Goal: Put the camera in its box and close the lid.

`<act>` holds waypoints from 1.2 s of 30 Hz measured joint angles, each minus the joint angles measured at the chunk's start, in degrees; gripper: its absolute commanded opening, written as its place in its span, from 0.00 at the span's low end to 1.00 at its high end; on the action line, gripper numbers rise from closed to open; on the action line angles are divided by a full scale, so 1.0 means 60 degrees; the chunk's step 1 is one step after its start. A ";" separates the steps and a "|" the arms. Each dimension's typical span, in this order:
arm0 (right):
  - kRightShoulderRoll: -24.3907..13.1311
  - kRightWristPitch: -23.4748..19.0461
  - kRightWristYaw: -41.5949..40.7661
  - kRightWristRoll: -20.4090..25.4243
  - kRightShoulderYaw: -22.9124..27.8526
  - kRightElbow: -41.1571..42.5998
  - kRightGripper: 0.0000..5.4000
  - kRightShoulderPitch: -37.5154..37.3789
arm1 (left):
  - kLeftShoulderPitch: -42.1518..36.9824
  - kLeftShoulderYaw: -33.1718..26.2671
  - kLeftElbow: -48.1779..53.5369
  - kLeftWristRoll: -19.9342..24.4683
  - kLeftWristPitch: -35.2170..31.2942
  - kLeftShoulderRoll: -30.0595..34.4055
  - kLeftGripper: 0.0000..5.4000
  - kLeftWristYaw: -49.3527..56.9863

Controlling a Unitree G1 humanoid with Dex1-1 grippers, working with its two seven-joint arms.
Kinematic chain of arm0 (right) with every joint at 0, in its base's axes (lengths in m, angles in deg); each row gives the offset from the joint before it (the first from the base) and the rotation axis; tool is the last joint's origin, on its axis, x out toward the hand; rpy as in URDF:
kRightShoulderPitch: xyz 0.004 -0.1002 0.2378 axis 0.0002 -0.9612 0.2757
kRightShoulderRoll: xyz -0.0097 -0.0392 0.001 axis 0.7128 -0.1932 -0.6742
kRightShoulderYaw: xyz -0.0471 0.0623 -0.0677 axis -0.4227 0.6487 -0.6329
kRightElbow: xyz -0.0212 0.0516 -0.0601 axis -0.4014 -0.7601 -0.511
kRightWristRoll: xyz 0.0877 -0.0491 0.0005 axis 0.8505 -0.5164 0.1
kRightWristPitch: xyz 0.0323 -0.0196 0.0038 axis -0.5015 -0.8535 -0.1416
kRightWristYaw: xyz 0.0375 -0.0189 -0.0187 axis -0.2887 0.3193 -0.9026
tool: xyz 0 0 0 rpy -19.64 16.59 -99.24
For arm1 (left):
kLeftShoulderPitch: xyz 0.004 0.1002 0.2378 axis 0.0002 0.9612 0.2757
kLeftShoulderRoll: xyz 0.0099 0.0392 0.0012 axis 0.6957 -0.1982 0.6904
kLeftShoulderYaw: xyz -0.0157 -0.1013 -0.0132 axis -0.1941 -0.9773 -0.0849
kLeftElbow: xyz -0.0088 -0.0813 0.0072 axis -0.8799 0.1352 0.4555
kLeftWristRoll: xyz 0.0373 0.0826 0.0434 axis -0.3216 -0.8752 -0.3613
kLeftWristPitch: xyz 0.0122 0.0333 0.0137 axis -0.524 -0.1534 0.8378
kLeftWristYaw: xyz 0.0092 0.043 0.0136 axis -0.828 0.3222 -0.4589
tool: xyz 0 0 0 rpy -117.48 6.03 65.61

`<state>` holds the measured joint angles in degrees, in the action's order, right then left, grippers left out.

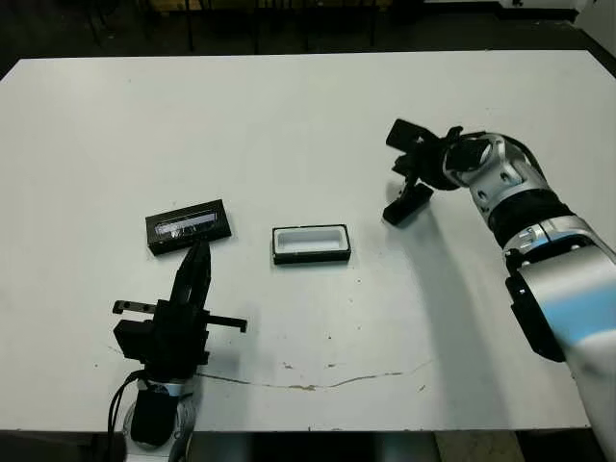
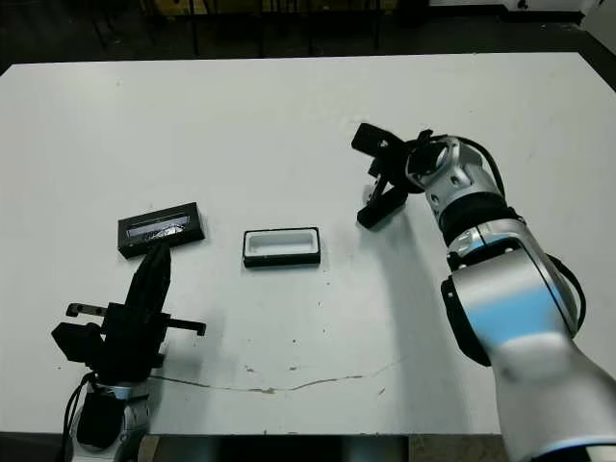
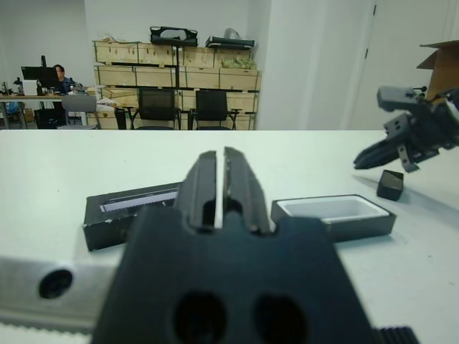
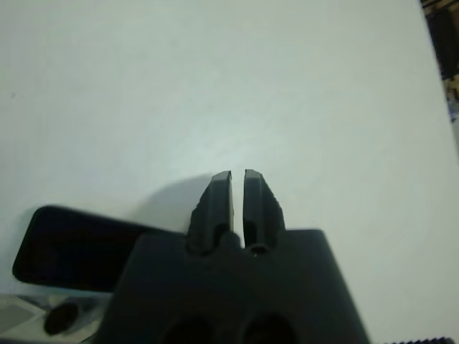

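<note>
Black fingers of right gripper (image 4: 237, 192) nearly closed, narrow slit, holding nothing; slim black bar-shaped camera (image 1: 407, 203) on white table (image 1: 308, 106) just beside it. Left gripper (image 3: 222, 183) likewise near-closed, empty, tips close to flat black lid with silvery strip (image 1: 189, 226). White-lined black box (image 1: 310, 243) between lid and camera, open.

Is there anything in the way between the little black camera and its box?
No, nothing visible is. The camera lies on the bare table close under the right gripper. The box sits open to its left, with only empty white tabletop between them. The lid lies on the box's far side, by the left gripper.
</note>
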<state>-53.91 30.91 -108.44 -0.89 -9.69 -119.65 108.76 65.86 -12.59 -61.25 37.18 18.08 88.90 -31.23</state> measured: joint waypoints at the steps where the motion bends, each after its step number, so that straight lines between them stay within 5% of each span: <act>1: -0.0007 0.0023 -0.0089 0.0001 0.0001 0.0000 0.00 -0.0019 | 0.0000 0.0009 0.0000 0.0000 0.0000 -0.0002 0.00 -0.0003; 24: -0.0811 0.0182 -0.1303 -0.0351 -0.0302 0.0360 0.00 -0.0173 | 0.0019 0.0102 0.0068 -0.0042 -0.0137 -0.0010 0.00 0.0083; 36: -0.1690 0.0219 -0.2511 -0.0056 -0.0143 0.1658 0.00 -0.0914 | 0.0019 0.0090 0.0050 -0.0021 -0.0161 -0.0011 0.00 0.0081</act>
<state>-64.05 32.22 -123.51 -1.22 -10.54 -109.70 103.28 65.97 -12.06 -60.95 37.05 17.11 88.83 -30.74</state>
